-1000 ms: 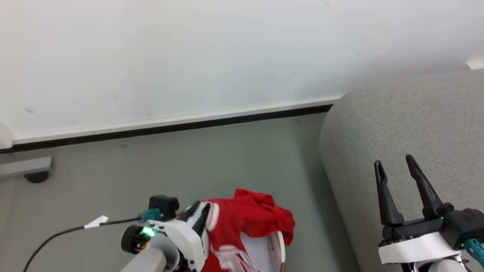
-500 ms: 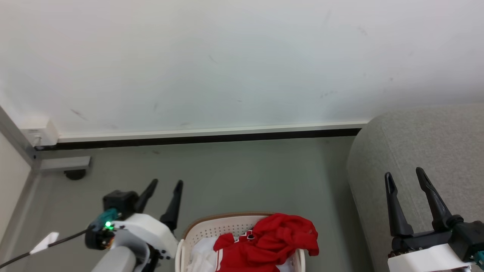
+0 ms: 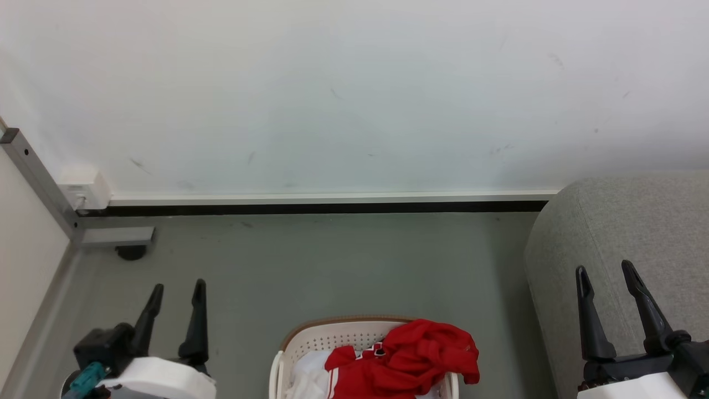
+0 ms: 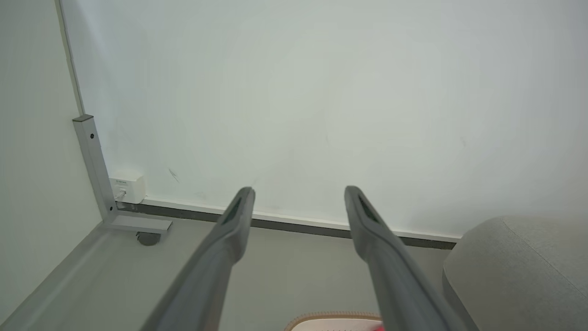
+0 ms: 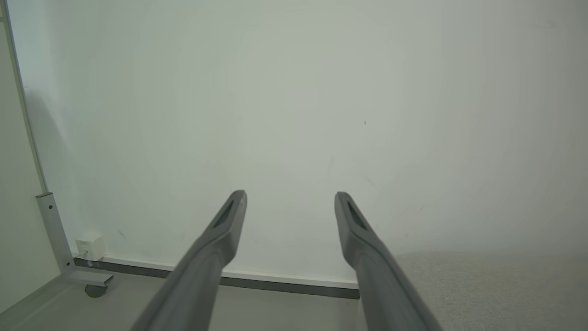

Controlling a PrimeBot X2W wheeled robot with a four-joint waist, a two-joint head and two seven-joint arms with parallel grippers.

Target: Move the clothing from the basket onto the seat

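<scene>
You find nothing legible here. The white box, low on the wall beside the grey post, carries a faint dark line of print in the left wrist view, too small for you to read. In the head view, the clothing lying in the basket shows a small black-and-white mark among its red folds. You cannot tell whether it is lettering or a badge.
</scene>
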